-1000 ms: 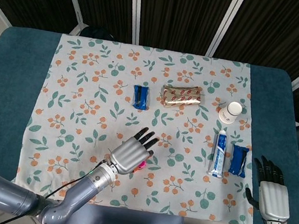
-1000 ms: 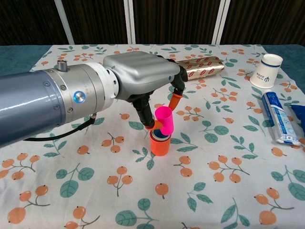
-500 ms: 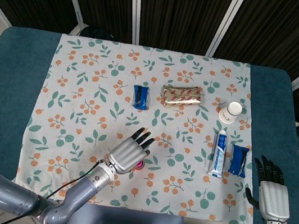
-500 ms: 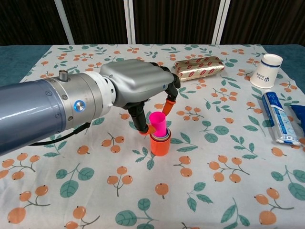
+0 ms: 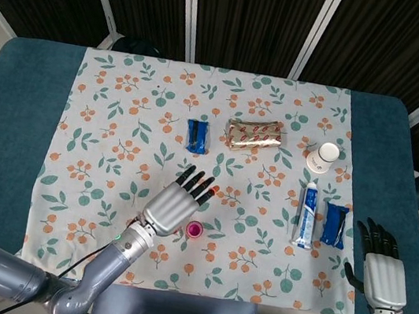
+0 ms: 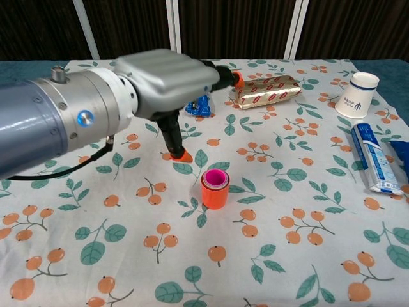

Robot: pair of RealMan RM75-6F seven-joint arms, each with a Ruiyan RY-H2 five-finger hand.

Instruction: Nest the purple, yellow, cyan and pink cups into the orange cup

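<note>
The orange cup (image 6: 215, 194) stands upright on the patterned cloth, with the pink cup (image 6: 215, 178) sunk inside it so only its rim shows. From the head view the stack appears as a pink ring (image 5: 195, 229). The other nested cups are hidden inside. My left hand (image 6: 167, 80) hovers above and to the left of the stack, fingers spread and holding nothing; it shows in the head view too (image 5: 175, 204). My right hand (image 5: 380, 268) lies open at the table's right edge, fingers apart, far from the cups.
A gold wrapped box (image 6: 265, 91) and a blue packet (image 5: 197, 136) lie behind the stack. A white paper cup (image 6: 356, 94), a toothpaste tube (image 6: 372, 158) and another blue packet (image 5: 334, 224) sit to the right.
My left hand let go of the pink cup, which dropped fully into the orange cup. The hand then rose and drew back to the left with its fingers spread.
</note>
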